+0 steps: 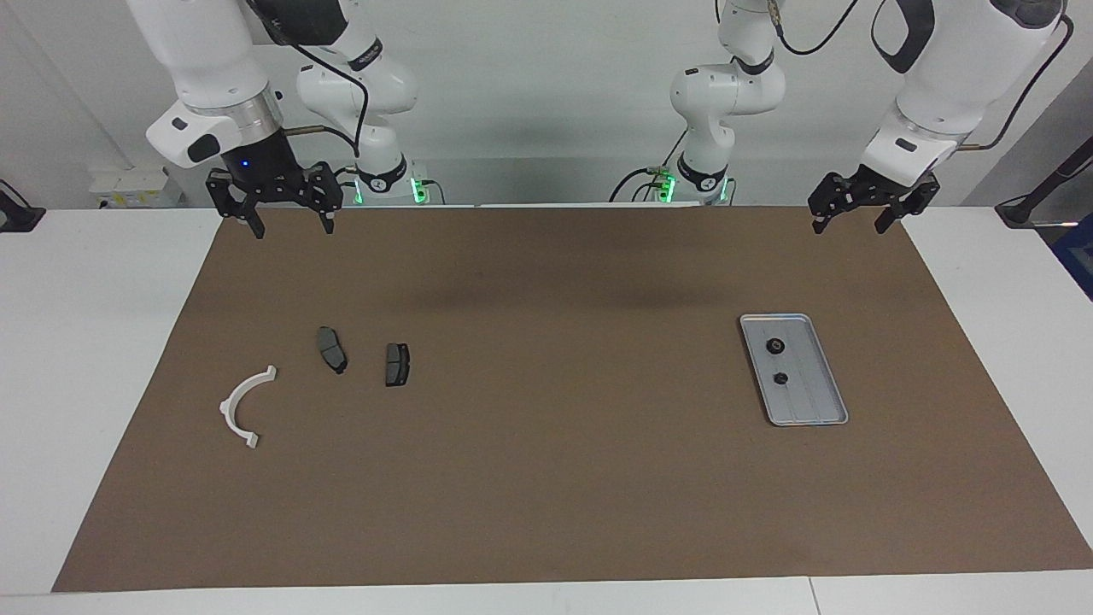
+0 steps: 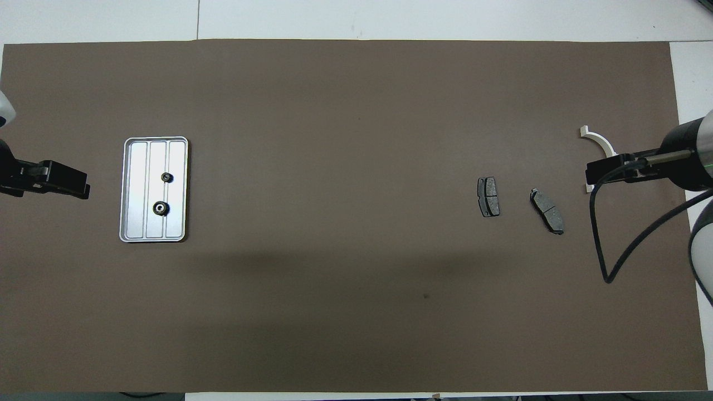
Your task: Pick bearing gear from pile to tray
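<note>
Two small black gears [image 1: 776, 346] [image 1: 780, 377] lay in the tray [image 1: 824, 376] toward the left arm's end of the mat [image 1: 546, 478], one nearer the robots than the other and the two apart. At the right arm's end sat what remained of the pile: two pads [image 1: 331, 348] [image 1: 397, 364] side by side and a white bracket [image 1: 242, 406] farther from the robots, all apart from each other. No gear showed among them — though a piece that small could perhaps hide under the right arm in the overhead view.

The left gripper [image 1: 872, 211] hung high over its own end of the mat, about midway along, fingers spread and empty. The right gripper [image 1: 289, 219] hung over the matching spot at its end, also spread wide with nothing in it; that arm waited.

Judging from this, the picking looked done — both arms clear of the work. If another gear did turn up by the pads, the right gripper would do best to come straight down over it, fingers straddling the rim, close gently so it did not squirt out, then lift clear of the pads before carrying it across toward the tray.
</note>
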Motion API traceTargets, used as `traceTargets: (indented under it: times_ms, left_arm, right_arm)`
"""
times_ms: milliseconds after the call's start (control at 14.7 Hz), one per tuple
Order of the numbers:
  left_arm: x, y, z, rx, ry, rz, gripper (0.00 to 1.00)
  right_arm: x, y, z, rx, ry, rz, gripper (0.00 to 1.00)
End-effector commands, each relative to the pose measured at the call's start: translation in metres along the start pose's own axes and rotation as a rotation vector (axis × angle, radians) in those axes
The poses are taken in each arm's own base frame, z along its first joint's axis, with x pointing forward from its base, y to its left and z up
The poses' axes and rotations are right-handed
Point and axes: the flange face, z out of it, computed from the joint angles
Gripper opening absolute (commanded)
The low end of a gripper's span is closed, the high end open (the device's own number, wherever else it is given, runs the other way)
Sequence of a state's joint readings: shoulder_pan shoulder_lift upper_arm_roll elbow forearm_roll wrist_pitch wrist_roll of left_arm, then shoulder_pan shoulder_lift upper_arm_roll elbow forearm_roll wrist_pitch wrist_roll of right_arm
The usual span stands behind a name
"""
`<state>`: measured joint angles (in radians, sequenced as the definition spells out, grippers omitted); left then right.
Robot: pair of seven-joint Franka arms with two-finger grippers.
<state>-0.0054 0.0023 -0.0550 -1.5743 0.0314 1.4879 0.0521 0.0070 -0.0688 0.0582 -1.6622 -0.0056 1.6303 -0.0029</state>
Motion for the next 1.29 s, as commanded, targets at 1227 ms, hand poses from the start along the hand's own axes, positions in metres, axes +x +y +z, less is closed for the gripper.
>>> traceTargets:
  times_ms: [1227]
  left_arm:
    - [0.0131, 0.0064, -0.0083, -0.053, 0.064, 0.013, 1.0]
  right_arm:
    - [-0.0051, -0.0006, 0.0009, 0.021, 0.005, -0.022, 1.0]
